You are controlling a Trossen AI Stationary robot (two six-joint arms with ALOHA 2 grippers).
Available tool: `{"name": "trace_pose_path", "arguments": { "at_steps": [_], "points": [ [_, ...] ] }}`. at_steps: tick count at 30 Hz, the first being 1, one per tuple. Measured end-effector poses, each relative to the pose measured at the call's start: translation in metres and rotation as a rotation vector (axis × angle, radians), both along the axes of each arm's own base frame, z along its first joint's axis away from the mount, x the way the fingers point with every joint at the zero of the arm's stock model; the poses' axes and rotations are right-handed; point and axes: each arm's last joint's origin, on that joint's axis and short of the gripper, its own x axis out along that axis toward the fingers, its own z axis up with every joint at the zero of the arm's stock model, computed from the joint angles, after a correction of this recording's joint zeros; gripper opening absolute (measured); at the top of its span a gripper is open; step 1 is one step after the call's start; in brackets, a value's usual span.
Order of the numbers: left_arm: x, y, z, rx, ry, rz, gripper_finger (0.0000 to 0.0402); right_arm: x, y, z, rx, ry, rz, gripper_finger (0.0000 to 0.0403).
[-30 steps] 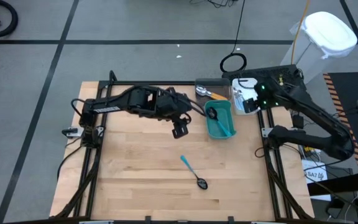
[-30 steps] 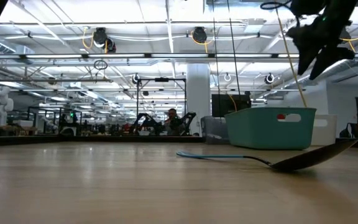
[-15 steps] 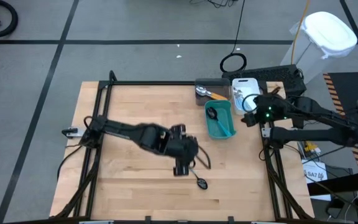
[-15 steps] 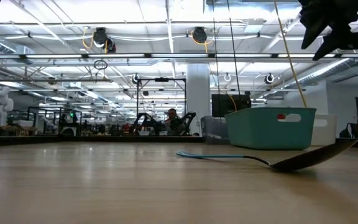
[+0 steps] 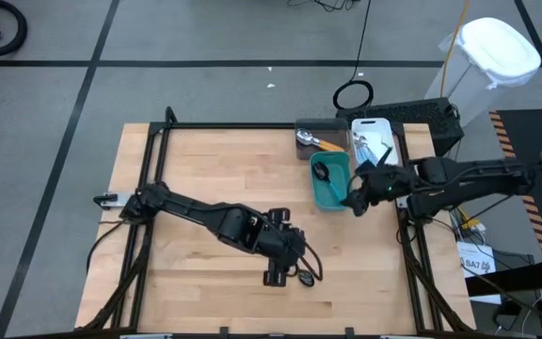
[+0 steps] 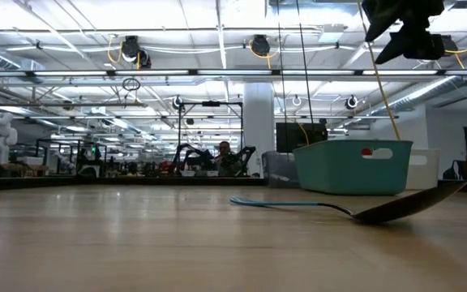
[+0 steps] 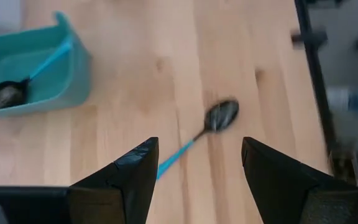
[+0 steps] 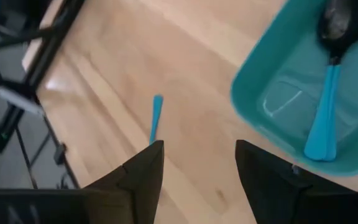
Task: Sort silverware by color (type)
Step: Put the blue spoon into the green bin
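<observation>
On the wooden table (image 5: 186,169) we see the left gripper (image 5: 278,275) at about six o'clock, hovering with its fingers (image 7: 135,180) spread open and empty over a blue-handled spoon (image 7: 197,134) lying flat on the wood, dark bowl toward the near edge. At about two o'clock sits the teal bin (image 5: 332,184), with another blue-handled spoon (image 8: 328,106) inside it. Behind it, toward one o'clock, a gray bin (image 5: 320,135) holds an orange-handled utensil (image 5: 325,143), beside a white bin (image 5: 376,139). The right gripper (image 5: 356,200) hangs just beside the teal bin's three o'clock side, fingers (image 8: 145,174) apart, gripping nothing.
</observation>
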Motion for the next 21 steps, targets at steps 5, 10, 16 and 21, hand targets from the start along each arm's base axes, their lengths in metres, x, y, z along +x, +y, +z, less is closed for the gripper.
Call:
{"name": "trace_pose_path", "arguments": {
  "at_steps": [5,10,16,21],
  "points": [
    [0.002,-0.001,-0.008,0.089,0.042,-0.167,0.023,-0.001,0.014,-0.002,-0.052,0.012,0.099,0.0192],
    [0.004,-0.005,-0.015,0.146,0.056,-0.256,0.023,-0.006,0.025,0.0,-0.076,0.002,0.202,0.0192],
    [0.013,-0.007,-0.032,0.056,0.111,-0.216,0.023,-0.01,0.036,0.001,-0.13,-0.009,0.328,0.0192],
    [0.03,-0.008,-0.069,0.018,0.203,-0.313,0.023,-0.015,0.041,-0.002,-0.183,0.021,0.421,0.0192]
  ]
}}
